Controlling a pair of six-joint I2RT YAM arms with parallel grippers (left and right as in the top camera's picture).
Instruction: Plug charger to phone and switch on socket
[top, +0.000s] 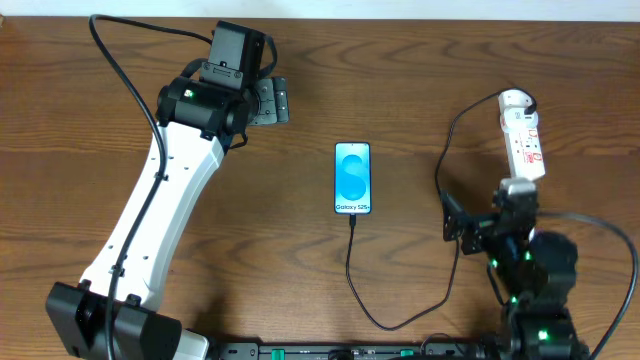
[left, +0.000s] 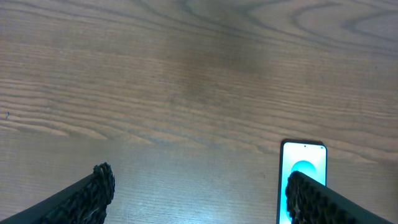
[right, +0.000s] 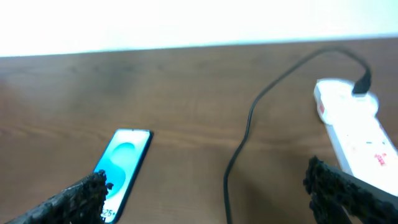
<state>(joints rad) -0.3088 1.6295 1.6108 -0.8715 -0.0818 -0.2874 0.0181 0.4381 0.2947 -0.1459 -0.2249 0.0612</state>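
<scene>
The phone lies flat at the table's centre with its blue screen lit. The thin black charger cable meets the phone's bottom edge, loops toward the front, then runs up to a black plug at the far end of the white socket strip. My left gripper is open and empty, well left of the phone; the left wrist view shows its fingers apart with the phone at right. My right gripper is open and empty just in front of the socket; the right wrist view shows its fingers with the phone, cable and socket.
The brown wooden table ends at a pale back edge. The left arm's white link stretches diagonally across the left side. The right arm's base sits at the front right.
</scene>
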